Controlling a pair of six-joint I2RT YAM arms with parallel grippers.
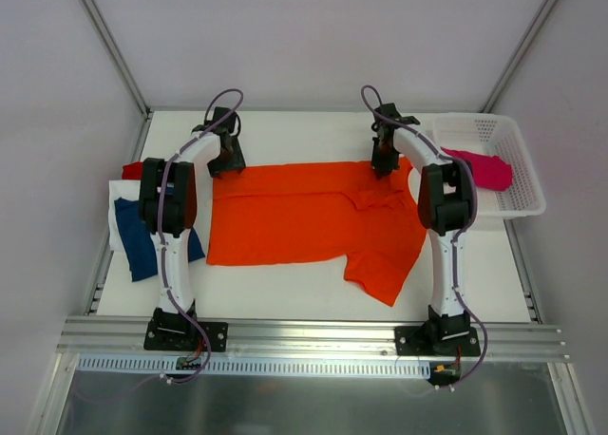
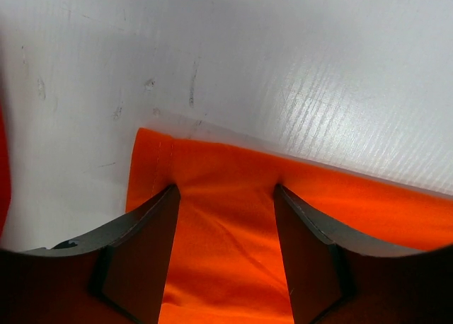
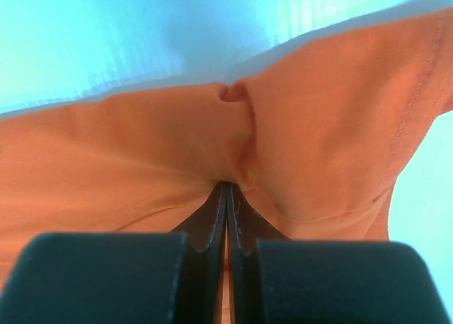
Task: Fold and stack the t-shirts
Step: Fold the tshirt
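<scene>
Right wrist: R jaws pinch orange tee (image 3: 106,147).

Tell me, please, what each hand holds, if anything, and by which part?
The right hand is shut on the orange t-shirt, pinching a bunched fold on its far edge. The left hand, open over the shirt's far left corner, holds nothing.

Both white, black-jointed arms (image 1: 171,217) stretched forward, wrists bent downward. The left black two-finger gripper (image 1: 226,158) (image 2: 226,191) held its jaws apart; the right black two-finger gripper (image 1: 384,161) (image 3: 228,187) pinched the bright orange cloth t-shirt (image 1: 294,221) (image 3: 106,154) tightly.
</scene>
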